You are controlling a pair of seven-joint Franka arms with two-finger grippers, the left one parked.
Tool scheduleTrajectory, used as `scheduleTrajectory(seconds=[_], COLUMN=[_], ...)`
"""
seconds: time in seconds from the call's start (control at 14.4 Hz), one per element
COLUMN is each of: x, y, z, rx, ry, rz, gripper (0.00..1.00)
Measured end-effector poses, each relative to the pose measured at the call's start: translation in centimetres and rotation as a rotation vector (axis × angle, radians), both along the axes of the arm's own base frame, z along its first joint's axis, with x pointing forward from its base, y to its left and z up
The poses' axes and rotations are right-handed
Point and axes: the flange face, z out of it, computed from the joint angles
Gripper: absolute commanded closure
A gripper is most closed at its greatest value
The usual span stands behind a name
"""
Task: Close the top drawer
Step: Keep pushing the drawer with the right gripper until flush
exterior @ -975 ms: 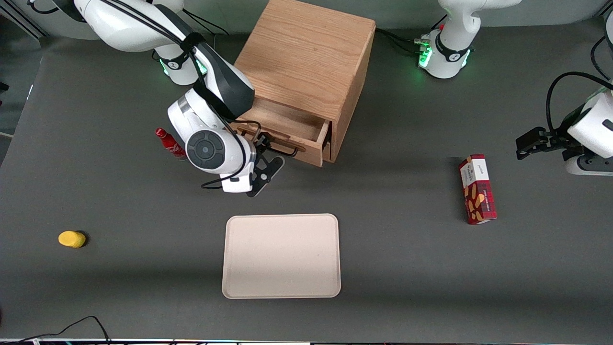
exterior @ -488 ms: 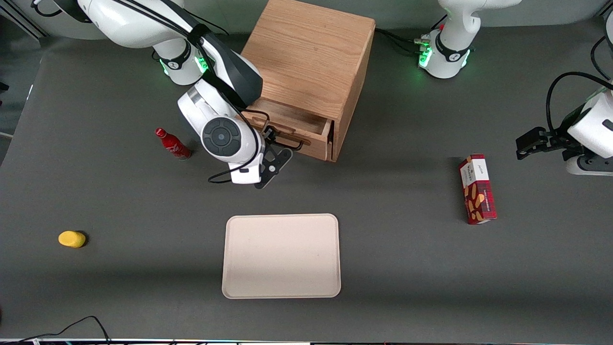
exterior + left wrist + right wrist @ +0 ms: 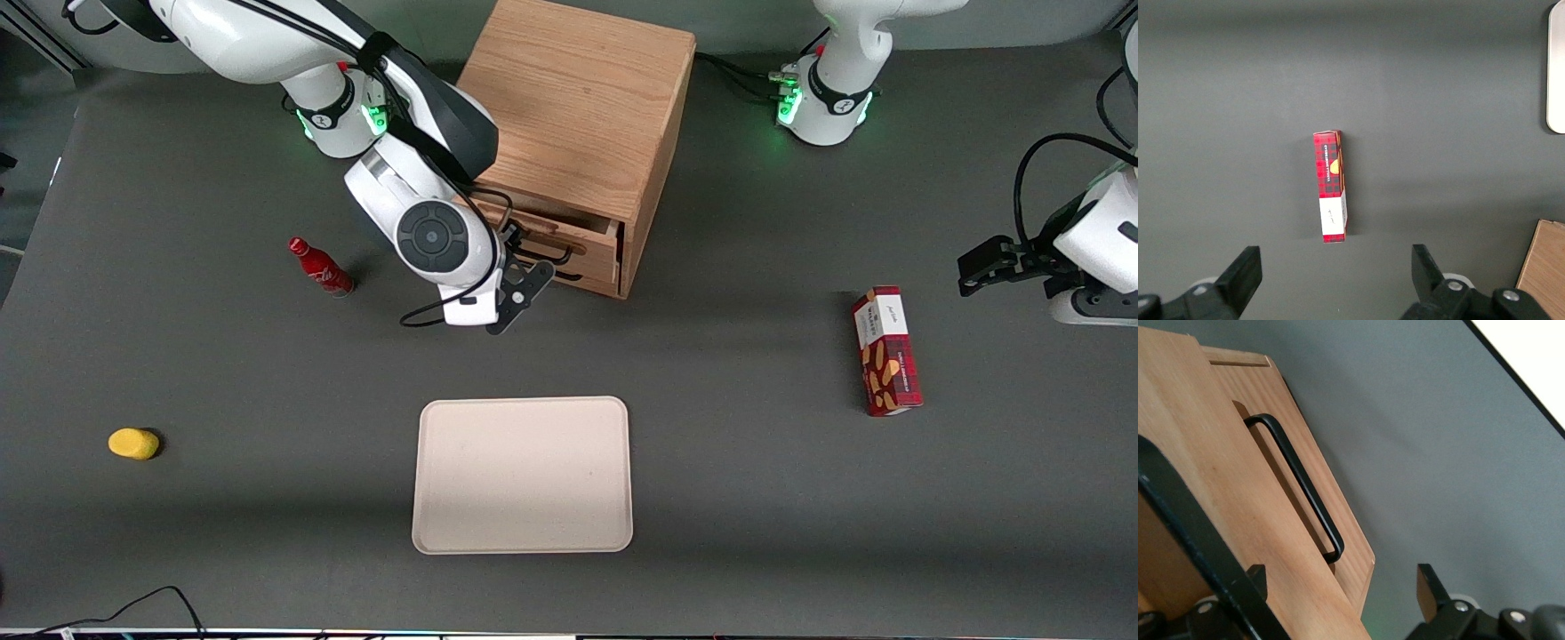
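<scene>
The oak cabinet (image 3: 578,98) stands at the back of the table. Its top drawer (image 3: 594,252) sticks out only a little, and a thin strip of its inside shows. My right gripper (image 3: 532,262) is right in front of that drawer, at its black bar handle (image 3: 556,255). In the right wrist view the gripper (image 3: 1341,581) is open, with the top drawer's front (image 3: 1238,520) between its fingers and the drawer's handle (image 3: 1185,527) close by the camera. The lower drawer's handle (image 3: 1301,487) shows below it.
A beige tray (image 3: 522,474) lies nearer the front camera than the cabinet. A red bottle (image 3: 318,267) stands beside my arm. A yellow object (image 3: 133,443) lies toward the working arm's end. A red box (image 3: 885,360) lies toward the parked arm's end and also shows in the left wrist view (image 3: 1330,187).
My gripper has moved toward the cabinet, and the top drawer has slid in with it, from well open to nearly shut.
</scene>
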Motion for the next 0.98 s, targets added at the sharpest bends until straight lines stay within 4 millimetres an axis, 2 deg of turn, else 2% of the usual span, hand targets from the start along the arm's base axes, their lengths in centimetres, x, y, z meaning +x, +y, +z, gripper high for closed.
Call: scheduleTrajectory(seconds=[0.56, 0.98], x=[-2.2, -2.5], y=[1.2, 1.5], z=[0.1, 0.2], rx=[-0.029, -0.035], ry=[-0.005, -0.023], rz=[0.014, 0.022], gripper=[0.0, 0.0])
